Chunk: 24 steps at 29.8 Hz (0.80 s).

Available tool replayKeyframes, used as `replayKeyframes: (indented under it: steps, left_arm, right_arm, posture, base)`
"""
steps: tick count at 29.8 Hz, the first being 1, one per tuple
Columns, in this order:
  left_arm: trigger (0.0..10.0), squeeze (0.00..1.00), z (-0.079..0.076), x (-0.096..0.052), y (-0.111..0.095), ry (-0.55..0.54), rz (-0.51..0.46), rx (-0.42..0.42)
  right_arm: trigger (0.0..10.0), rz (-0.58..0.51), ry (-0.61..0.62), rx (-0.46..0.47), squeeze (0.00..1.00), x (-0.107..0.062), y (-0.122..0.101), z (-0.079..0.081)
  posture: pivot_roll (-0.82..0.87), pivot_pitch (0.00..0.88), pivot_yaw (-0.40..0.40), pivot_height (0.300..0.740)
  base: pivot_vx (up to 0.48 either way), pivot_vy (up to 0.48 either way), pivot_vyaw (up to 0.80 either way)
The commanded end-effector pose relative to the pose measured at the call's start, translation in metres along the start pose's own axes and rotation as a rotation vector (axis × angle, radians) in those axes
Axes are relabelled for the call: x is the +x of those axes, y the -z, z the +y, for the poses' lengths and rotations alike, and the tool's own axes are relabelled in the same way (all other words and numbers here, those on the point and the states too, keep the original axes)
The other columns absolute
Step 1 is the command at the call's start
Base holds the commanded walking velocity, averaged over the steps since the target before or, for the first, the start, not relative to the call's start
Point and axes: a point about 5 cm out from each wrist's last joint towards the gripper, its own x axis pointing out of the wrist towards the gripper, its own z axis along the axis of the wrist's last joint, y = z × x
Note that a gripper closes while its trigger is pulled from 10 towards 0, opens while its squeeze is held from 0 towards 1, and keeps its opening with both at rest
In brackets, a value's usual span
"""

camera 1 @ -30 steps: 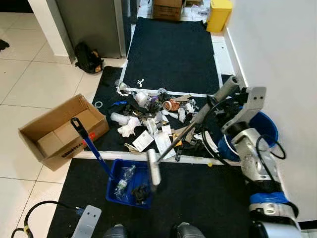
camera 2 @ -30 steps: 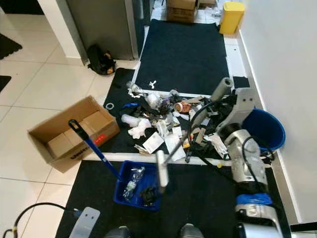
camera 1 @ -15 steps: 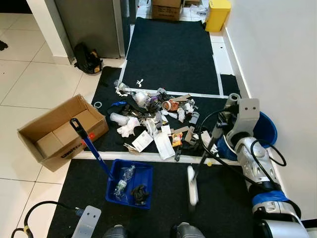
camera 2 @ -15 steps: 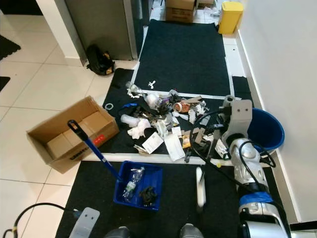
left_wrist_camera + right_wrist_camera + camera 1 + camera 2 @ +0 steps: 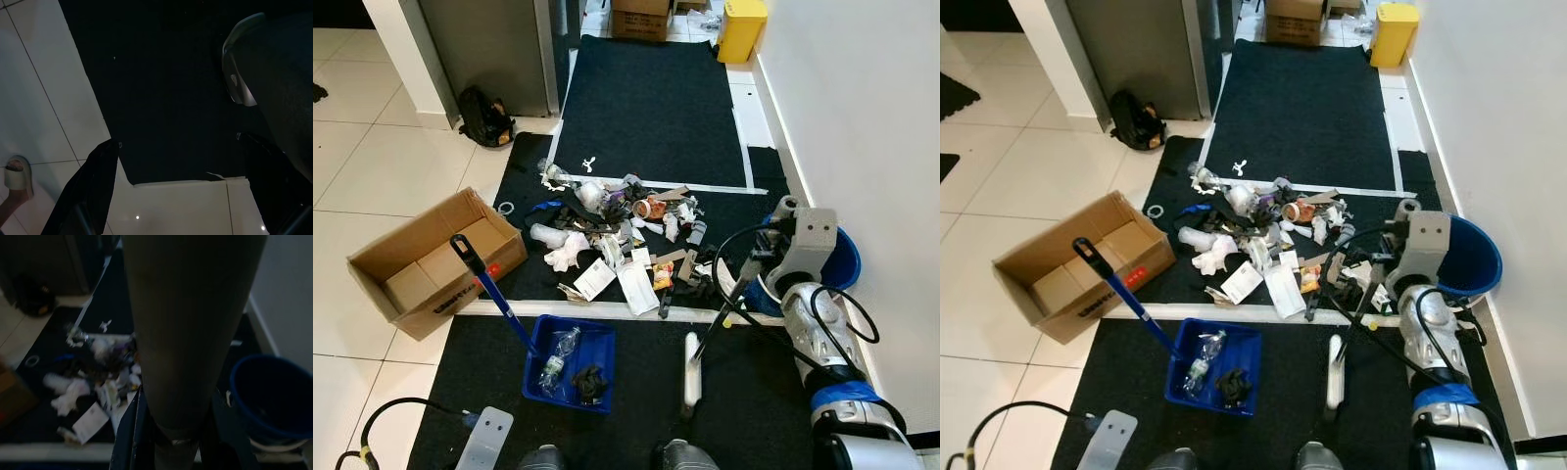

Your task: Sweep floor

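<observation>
From the head camera, the right end effector (image 5: 781, 227) is wrapped around the top of the broom (image 5: 717, 313), fingers clamped on the grey handle; the handle slopes down to the pale broom head (image 5: 689, 360), which rests on the near black mat (image 5: 754, 392), short of the rubbish pile (image 5: 617, 230). The blue dustpan (image 5: 570, 362) sits left of the broom head with a bottle and dark scraps already in it, its long handle leaning toward the cardboard box (image 5: 421, 259). The risk, as I judge it, is that the brush sits in front of the pile, so a stroke begun from here would miss the litter or push it away from the pan; a wide swing could also knock the blue bucket (image 5: 1469, 259), which stands just beside the right arm against the wall, or tip the dustpan. A black bag (image 5: 486, 116) and a yellow bin (image 5: 744, 27) stand farther off. The left wrist view shows the left end effector (image 5: 181, 191) hanging idle with its black fingers (image 5: 90, 188) spread apart over mat and tile, gripping nothing; a person's sandalled foot (image 5: 17, 178) stands nearby. In the right wrist view the broom handle (image 5: 190, 333) runs thick through the grip, the litter and bucket dim beyond.
</observation>
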Motion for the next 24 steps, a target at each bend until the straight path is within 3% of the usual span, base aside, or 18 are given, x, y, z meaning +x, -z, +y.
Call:
replayKeyframes:
  steps: [1, 24]
  left_arm:
    - [10.0, 0.0, -0.013, -0.001, 0.013, 0.052, 0.041, 0.009]
    - [10.0, 0.0, -0.014, -0.001, 0.015, 0.049, 0.043, 0.004]
  right_arm:
    - [0.0, -0.049, 0.024, 0.002, 0.0, 0.001, -0.009, -0.006]
    - [0.0, 0.054, -0.024, 0.057, 0.0, 0.0, 0.026, 0.017]
  posture:
    - [0.06, 0.161, 0.004, 0.74]
    - [0.07, 0.174, 0.006, 0.74]
  base:
    - [0.0, 0.0, 0.0]
    - [0.0, 0.0, 0.0]
